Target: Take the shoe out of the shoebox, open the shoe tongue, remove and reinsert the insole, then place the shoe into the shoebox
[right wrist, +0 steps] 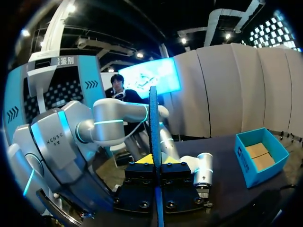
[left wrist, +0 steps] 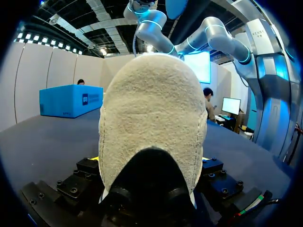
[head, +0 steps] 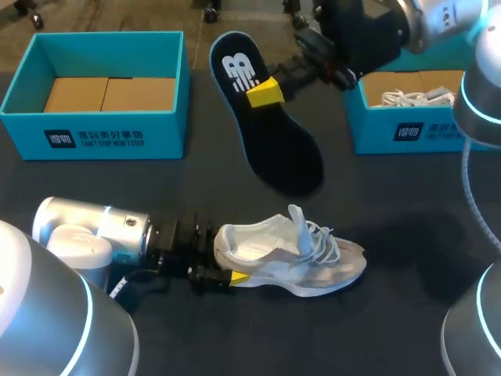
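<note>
Clamping the heel of the white sneaker, left hand steadies it on counter; right hand grips dark insole aloft, likely for reinsertion.

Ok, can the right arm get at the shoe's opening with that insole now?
Probably yes: the shoe sits upright, opening upward, the left tool grips only its heel, and nothing lies between it and the insole in the right tool.

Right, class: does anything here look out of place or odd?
Only the dark insole, out of the white shoe and pinched above the table by the right gripper. The shoe's heel is in the left gripper. Nothing looks damaged.
</note>
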Motion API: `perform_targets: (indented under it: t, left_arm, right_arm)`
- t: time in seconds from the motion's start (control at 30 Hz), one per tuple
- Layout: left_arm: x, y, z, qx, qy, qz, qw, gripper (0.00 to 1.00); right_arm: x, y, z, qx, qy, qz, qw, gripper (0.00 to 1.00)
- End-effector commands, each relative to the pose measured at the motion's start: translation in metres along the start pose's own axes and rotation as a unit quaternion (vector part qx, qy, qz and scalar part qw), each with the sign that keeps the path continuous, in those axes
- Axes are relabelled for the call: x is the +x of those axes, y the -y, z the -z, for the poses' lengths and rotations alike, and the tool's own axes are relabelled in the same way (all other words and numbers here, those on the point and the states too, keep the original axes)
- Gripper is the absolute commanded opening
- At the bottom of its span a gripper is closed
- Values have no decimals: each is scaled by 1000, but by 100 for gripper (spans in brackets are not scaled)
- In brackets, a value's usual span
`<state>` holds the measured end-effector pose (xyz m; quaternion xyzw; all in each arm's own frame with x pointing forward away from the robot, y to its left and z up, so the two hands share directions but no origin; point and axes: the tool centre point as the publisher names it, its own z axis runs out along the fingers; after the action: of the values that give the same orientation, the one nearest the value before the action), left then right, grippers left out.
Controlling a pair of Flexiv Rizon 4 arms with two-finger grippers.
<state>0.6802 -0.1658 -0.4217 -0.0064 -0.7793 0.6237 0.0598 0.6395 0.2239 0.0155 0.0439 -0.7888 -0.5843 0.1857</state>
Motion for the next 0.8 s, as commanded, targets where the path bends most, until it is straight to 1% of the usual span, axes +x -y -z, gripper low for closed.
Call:
perform_targets:
  t: [0.03,0.07,0.13,0.17,0.2,0.6,0.67,0.8]
  left_arm:
    - [-3,-4,-2,0,0,0,1000,0]
    - [-3,-4,-2,0,0,0,1000,0]
    - [-3,-4,-2,0,0,0,1000,0]
    - [-3,-4,-2,0,0,0,1000,0]
    - [-3,-4,-2,0,0,0,1000,0]
    - [-3,-4,-2,0,0,0,1000,0]
    - [-3,-4,-2,0,0,0,1000,0]
    - [-3,-4,-2,0,0,0,1000,0]
  right_arm:
    - [32,8,5,-25,77,-13,997,0]
    - [34,8,4,-30,78,-14,996,0]
    - [45,8,4,-61,88,-49,993,0]
    - [52,9,5,-74,108,-71,989,0]
    - [62,7,8,-78,142,-84,983,0]
    - [62,7,8,-78,142,-84,983,0]
    - [67,3,14,-87,148,-82,982,0]
    - [71,-6,18,-95,144,-95,980,0]
